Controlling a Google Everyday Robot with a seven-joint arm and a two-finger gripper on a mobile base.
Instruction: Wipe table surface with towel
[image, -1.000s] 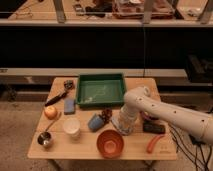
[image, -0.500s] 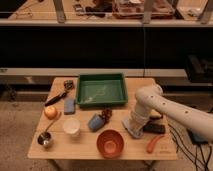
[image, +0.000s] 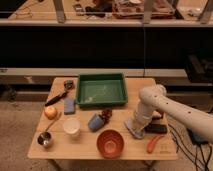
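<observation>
A pale towel (image: 131, 129) lies bunched on the right half of the wooden table (image: 80, 150), in front of the green tray. My white arm reaches in from the right and bends down to it. My gripper (image: 136, 122) points down and sits right on top of the towel, hiding most of it.
A green tray (image: 100, 90) stands at the back middle. An orange bowl (image: 110, 143), a tipped blue cup (image: 94, 122), a white cup (image: 71, 126), a metal cup (image: 45, 139), an orange fruit (image: 50, 112), a blue sponge (image: 69, 105) and a black brush (image: 56, 97) lie to the left. A black object (image: 156, 128) and an orange stick (image: 153, 143) lie right.
My arm and gripper have slid to the right across the table, from near the blue cup to the right side, with the towel under the gripper.
</observation>
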